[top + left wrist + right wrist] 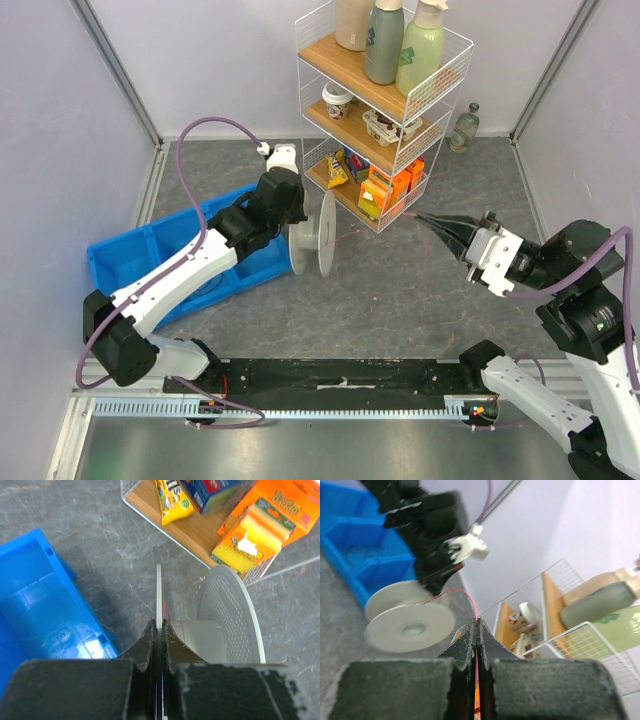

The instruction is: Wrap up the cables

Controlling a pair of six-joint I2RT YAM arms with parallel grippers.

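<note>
A white spool (318, 233) is held up in the air over the middle of the table, beside the wire shelf. My left gripper (290, 232) is shut on its left flange (159, 592); the hub and the perforated right flange (231, 615) show to the right of my fingers. A thin red cable (462, 593) runs from the spool (410, 625) in an arc into my right gripper (477, 622), which is shut on it. In the top view my right gripper (428, 222) is held right of the spool, just below the shelf, and the cable (352, 234) is barely visible.
A white wire shelf (385, 110) with bottles, snacks and orange sponge packs stands at the back, close to the spool and my right fingers. A blue bin (150, 262) lies at the left under my left arm. A glass bottle (465, 127) stands right of the shelf.
</note>
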